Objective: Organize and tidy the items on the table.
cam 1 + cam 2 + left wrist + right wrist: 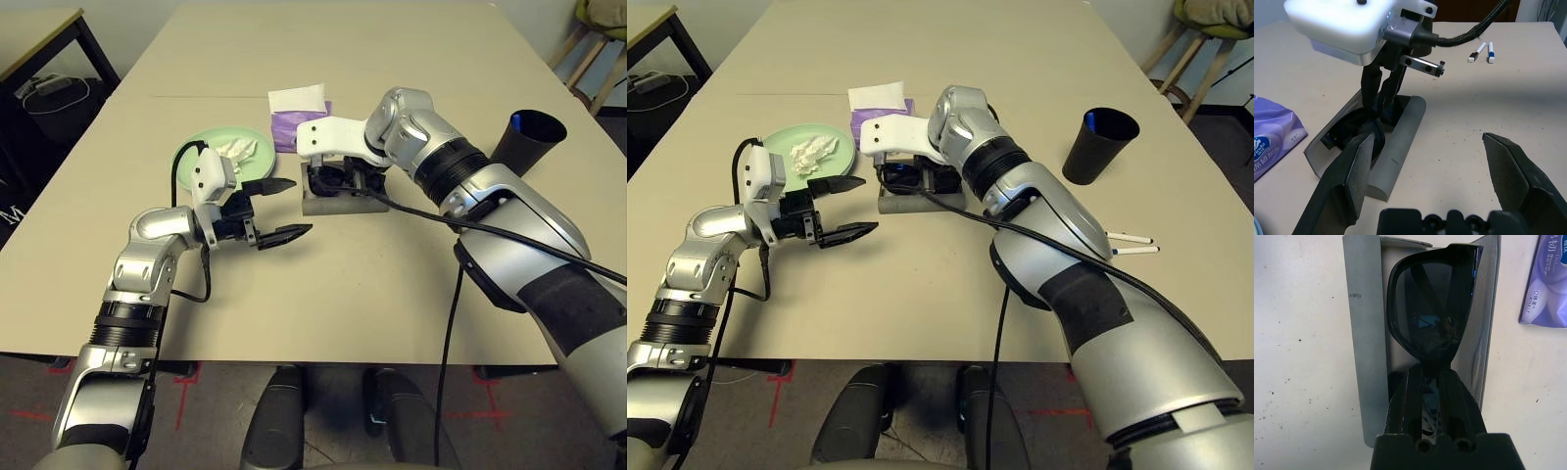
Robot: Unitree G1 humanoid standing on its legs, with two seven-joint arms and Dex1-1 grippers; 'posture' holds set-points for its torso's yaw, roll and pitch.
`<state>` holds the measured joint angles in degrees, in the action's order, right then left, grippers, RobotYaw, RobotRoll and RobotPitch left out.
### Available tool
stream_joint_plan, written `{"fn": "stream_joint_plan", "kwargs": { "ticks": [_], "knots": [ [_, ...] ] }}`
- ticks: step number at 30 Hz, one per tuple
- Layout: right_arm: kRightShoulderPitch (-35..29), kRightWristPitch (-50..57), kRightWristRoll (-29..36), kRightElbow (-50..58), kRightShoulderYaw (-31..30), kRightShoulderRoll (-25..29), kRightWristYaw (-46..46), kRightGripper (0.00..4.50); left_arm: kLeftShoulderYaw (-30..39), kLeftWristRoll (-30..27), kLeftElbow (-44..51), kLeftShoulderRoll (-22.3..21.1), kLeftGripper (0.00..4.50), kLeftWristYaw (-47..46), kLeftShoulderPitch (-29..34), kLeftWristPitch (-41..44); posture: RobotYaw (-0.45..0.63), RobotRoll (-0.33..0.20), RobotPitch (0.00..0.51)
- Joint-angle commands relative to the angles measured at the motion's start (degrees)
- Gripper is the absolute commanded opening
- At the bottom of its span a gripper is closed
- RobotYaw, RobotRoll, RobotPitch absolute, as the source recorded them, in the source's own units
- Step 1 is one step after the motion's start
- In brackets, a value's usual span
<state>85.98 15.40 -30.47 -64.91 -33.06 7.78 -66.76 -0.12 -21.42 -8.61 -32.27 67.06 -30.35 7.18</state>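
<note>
On the beige table (392, 294) an open grey glasses case (338, 205) lies in front of the purple tissue box (297, 122). My right gripper (1432, 382) is shut on the black sunglasses (1432, 303) and holds them in the case (1369, 333). To the case's left, above the table, my left gripper (284, 209) hovers open and holds nothing. The case (1400, 142) lies just ahead of its fingers (1352, 171). Behind it, a crumpled white tissue (235, 147) rests on the light green plate (211, 147). The black cup (529, 142) stands at the far right.
A blue-capped pen (1490, 51) and a second pen (1132, 238) lie to the right, beside my right forearm. A black-legged side table (39, 29) stands off the far left corner, and wooden stool legs (588, 54) off the far right.
</note>
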Motion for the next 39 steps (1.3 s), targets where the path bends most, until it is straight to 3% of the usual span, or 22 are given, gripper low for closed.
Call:
{"fn": "stream_joint_plan", "kwargs": {
  "ticks": [1, 20, 24, 31, 32, 39],
  "knots": [
    [0.3, -0.6, -0.4, -0.5, -0.5, -0.2, -0.8, 0.34, -0.8, 0.2, 1.4, 0.2, 4.50, -0.1, 1.1, 0.1, 0.29, 0.000, 0.145],
    [0.0, 0.3, -0.3, 0.3, 0.5, 1.1, -3.8, 0.33, -1.7, 0.5, -0.5, 0.5, 4.50, 0.6, -0.2, -1.0, 0.26, 0.000, 0.132],
    [0.4, -0.1, -0.7, -0.1, 0.4, 1.3, -2.7, 1.54, -1.8, 0.5, -0.8, 0.4, 4.50, 0.7, -0.3, -1.1, 0.26, 0.000, 0.131],
    [1.1, -3.5, -1.1, 2.1, 0.1, 3.2, -2.9, 4.27, -1.8, 0.6, -1.5, 0.4, 4.50, 1.0, -0.8, -1.3, 0.25, 0.000, 0.125],
    [1.2, -3.5, -0.9, 2.8, 0.4, 3.8, -3.3, 4.48, -1.8, 0.7, -1.6, 0.4, 4.50, 1.1, -0.9, -1.4, 0.25, 0.000, 0.123],
    [1.0, 2.8, 3.1, 10.3, 5.1, 8.6, -7.2, 4.48, -1.9, 1.0, -3.4, 0.2, 4.50, 2.0, -2.0, -1.8, 0.21, 0.000, 0.115]
  ]
}}
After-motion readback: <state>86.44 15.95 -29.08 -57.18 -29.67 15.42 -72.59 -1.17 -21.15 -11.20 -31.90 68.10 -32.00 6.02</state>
